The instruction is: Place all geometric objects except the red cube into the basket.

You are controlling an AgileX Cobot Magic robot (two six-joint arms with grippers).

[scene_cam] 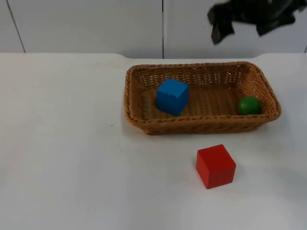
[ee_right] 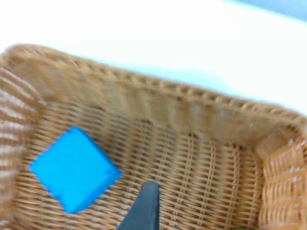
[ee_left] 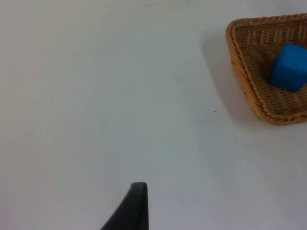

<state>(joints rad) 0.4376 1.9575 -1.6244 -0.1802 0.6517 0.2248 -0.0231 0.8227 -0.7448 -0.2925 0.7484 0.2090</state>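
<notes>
We're seeing blue cube (scene_cam: 171, 96) and green ball (scene_cam: 249, 105) lying in basket (scene_cam: 201, 125), red cube (scene_cam: 215, 166) on table (scene_cam: 62, 143). Right gripper (scene_cam: 237, 26) hovering above basket, left gripper (ee_left: 132, 211) waiting; can't tell either's grip.

I count one basket (scene_cam: 144, 125) on my table, with one blue cube (scene_cam: 171, 96) and one green ball (scene_cam: 250, 105) inside it. One red cube (scene_cam: 216, 166) lies outside.

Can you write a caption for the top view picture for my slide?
Blue cube and green ball in the basket; red cube outside.
</notes>
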